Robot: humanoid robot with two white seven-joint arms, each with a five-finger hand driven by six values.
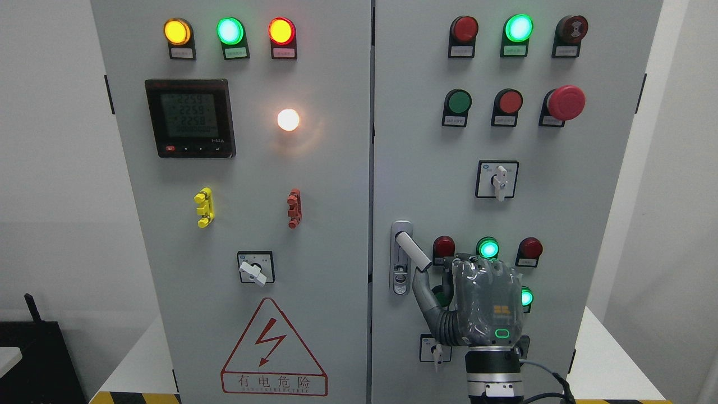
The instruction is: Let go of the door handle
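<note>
Head view shows us our right hand (pixel 477 300) raised against the right door (pixel 589 185) of a grey electrical cabinet (pixel 336 185), its arm coming up from the bottom edge right of the middle. The door handle (pixel 413 251), a short pale lever swung out from its metal lock plate (pixel 400 275), sits at about 10 o'clock from the palm. Our thumb (pixel 422 289) touches the lever's lower tip; the other fingers are curled beside it, and they do not close on it.

We judge the lever rigid, smooth and light to let go of: a hard part pivoting on the lock, best held along its free end.

Readable writing is scarce: the warning triangle (pixel 273 350) at 8 o'clock reads 有电危险, and the meter (pixel 189 118) shows rows near 225. Button labels are too small.
</note>
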